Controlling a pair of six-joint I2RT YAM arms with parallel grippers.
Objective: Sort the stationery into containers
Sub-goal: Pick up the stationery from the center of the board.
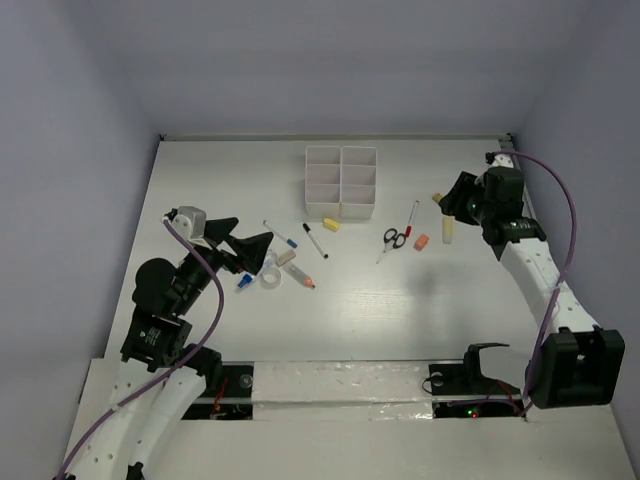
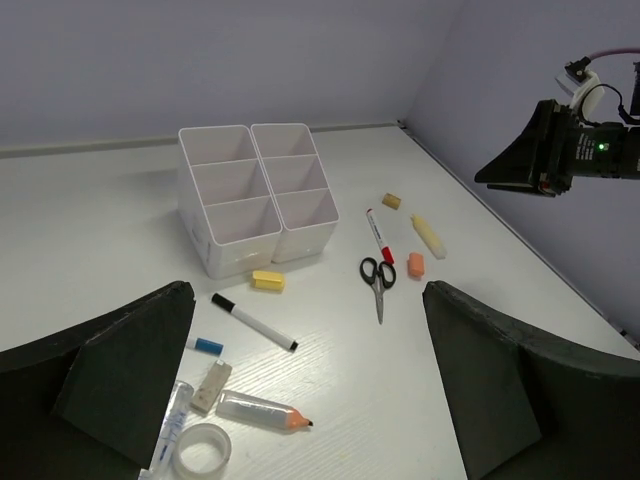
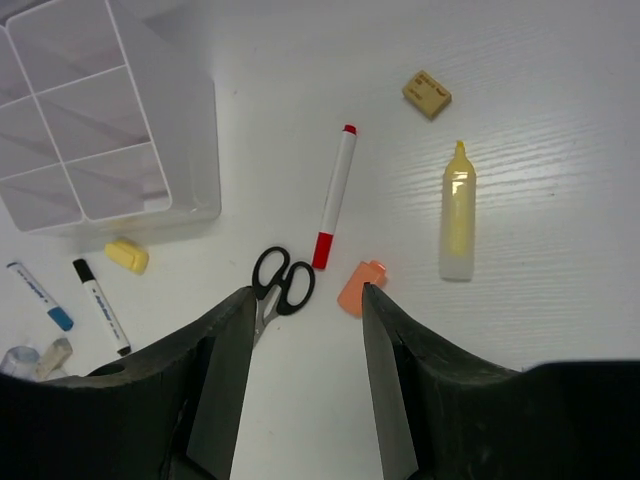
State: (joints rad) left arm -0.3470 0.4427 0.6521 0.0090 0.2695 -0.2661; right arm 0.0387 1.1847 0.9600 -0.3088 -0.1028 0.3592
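Stationery is noted loose on the table (image 1: 450, 300), none of it in the organiser tray (image 1: 340, 211). All compartments seen appear empty, so sorting is judged not yet begun. The tray is stood at far centre between two item groups, prob. so that either arm can reach it. Right group: scissors (image 3: 283, 280), red-capped pen (image 3: 333, 195), orange eraser (image 3: 355, 293), cream tube (image 3: 458, 215) and a tan block (image 3: 427, 93). The right gripper (image 3: 306, 295) is held above this group with its fingers spread and nothing between them. Per the wrist view it is centred approx. over the scissors handles and the orange eraser, which are judged the likely next pick. Left group, near left: tape roll (image 2: 202, 450), blue-capped pen (image 3: 38, 295), black-capped pen (image 2: 253, 322) and an orange-tipped tube (image 2: 262, 410). The left gripper (image 2: 308, 300) is held over these, spread wide and empty. A yellow eraser (image 2: 267, 280) is seen just beside the tray's near wall. Risk noted: the thin scissors and pens lie flat on the table, so a low, square approach would be req'd.
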